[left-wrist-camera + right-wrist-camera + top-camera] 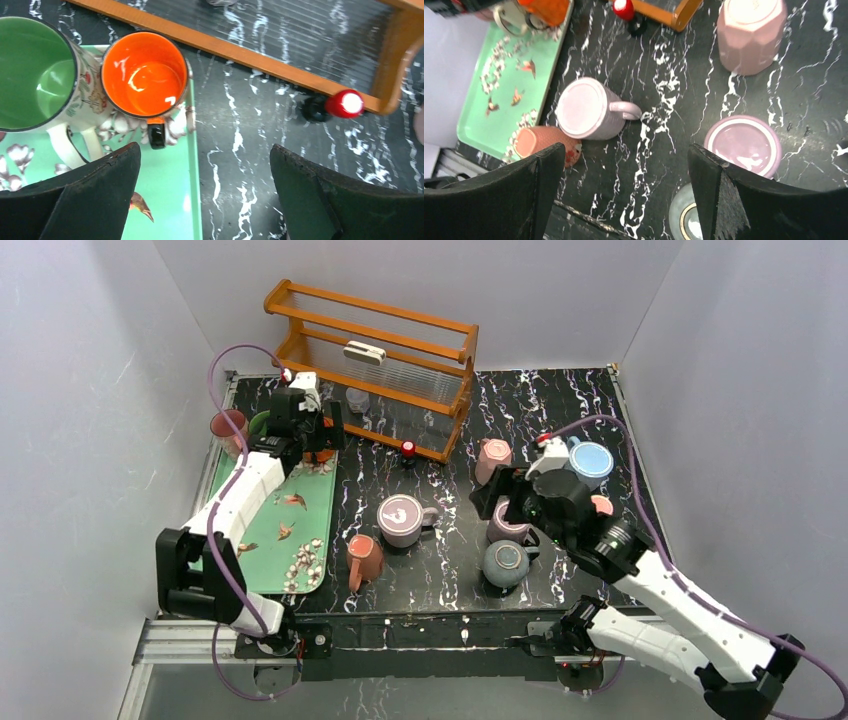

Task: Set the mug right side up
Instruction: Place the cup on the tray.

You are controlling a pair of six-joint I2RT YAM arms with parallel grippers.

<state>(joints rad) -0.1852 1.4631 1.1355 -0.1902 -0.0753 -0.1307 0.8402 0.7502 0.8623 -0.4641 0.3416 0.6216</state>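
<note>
An orange mug [145, 75] stands right side up, mouth upward, on the far corner of the green tray [172, 200], touching a green-lined floral mug [35, 72]. My left gripper [205, 185] hangs open just above and in front of the orange mug [318, 452], with nothing between its fingers. Above the middle of the table my right gripper [624, 195] is open and empty. Below it, a lilac mug [586, 107], a salmon mug [544, 142], a pink faceted mug [751, 32] and a purple mug [744, 145] stand bottom up.
A wooden rack [375, 360] stands at the back, with a red-topped black knob [345, 103] by its corner. A grey mug [505, 563] sits bottom up near the front. A light blue mug [590, 462] is at the right, and a dark red cup [228, 427] stands on the tray's far left corner.
</note>
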